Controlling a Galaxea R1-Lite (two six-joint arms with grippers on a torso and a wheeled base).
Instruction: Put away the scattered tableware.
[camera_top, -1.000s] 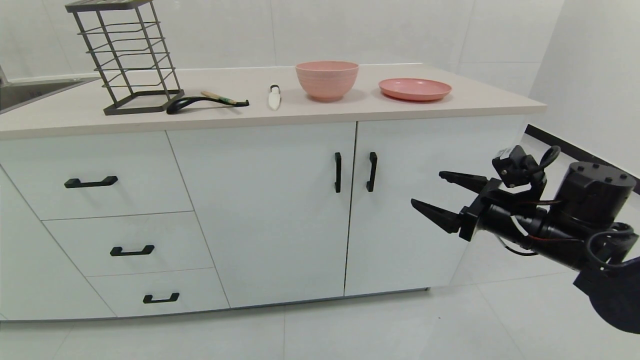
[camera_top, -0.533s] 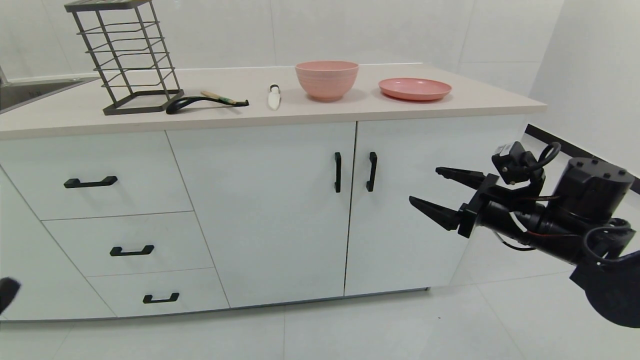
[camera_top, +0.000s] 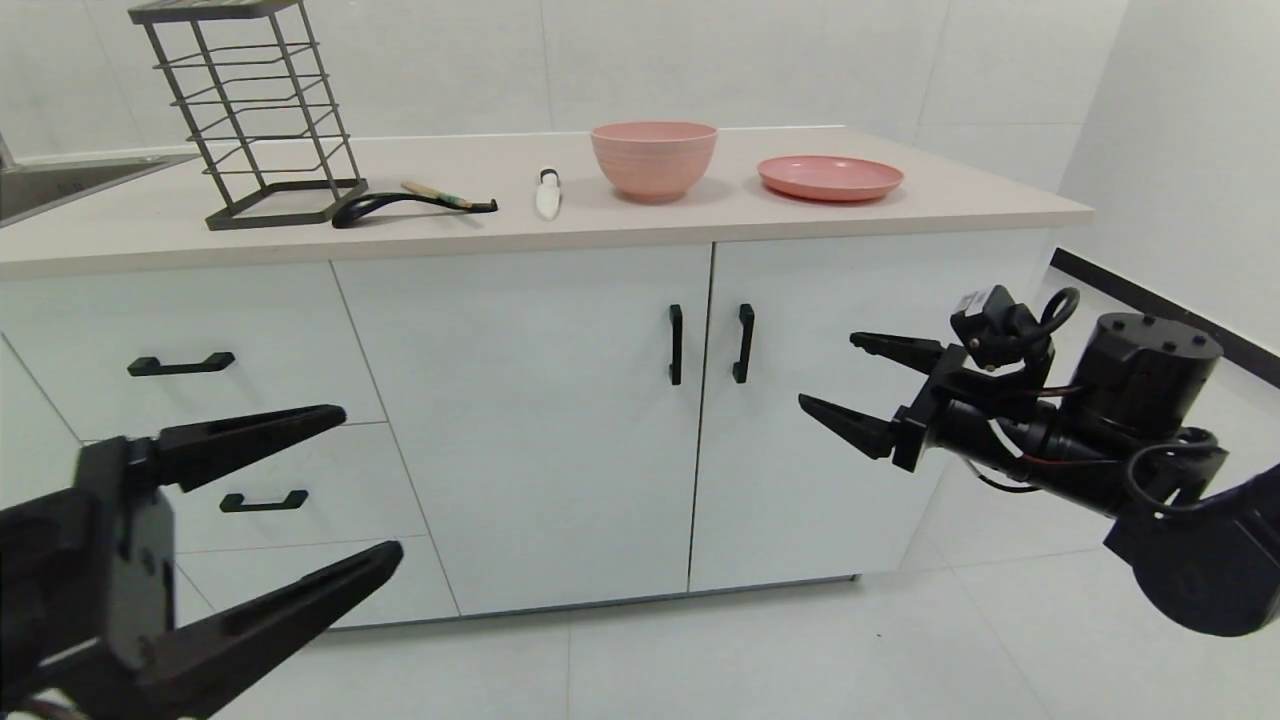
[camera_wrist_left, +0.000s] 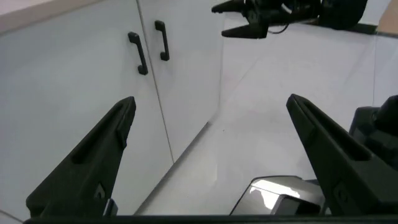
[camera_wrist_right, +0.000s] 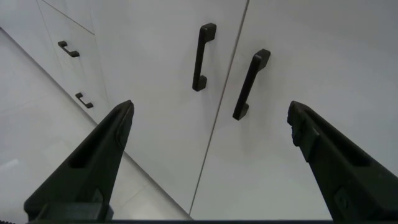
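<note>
The right claw (camera_top: 826, 370) hangs released, its two black fingers spread wide with nothing between them, in front of the right-hand cabinet door and well below the tabletop (camera_top: 620, 228). Just to its left, at about its own height, is the pair of door handles (camera_top: 743, 343). In the right wrist view they lie straight ahead of the spread fingers, untouched. The left claw (camera_top: 372, 480) is likewise released and empty, fingers far apart, low before the drawers (camera_top: 200, 320), with the middle drawer's handle showing farther back between its fingers. The two claws are well apart, with the cabinet doors between them

All the tableware lies on the tabletop, above both claws and touched by neither. The pink plate (camera_top: 830, 177) sits almost straight above the right claw, near the tabletop's right end. The pink bowl (camera_top: 654, 160) stands upright, up and to the left of that claw, near the plate but apart from it. Farther left lies a white utensil (camera_top: 548, 192), then a black ladle (camera_top: 400, 206) with a wooden-handled utensil (camera_top: 436, 193) close against it; I cannot tell whether those two touch. They lie above and a little right of the left claw. The wire rack (camera_top: 250, 110) stands upright above the left claw, the ladle's scoop end just beside its base, and a sink (camera_top: 60, 180) lies farther left
</note>
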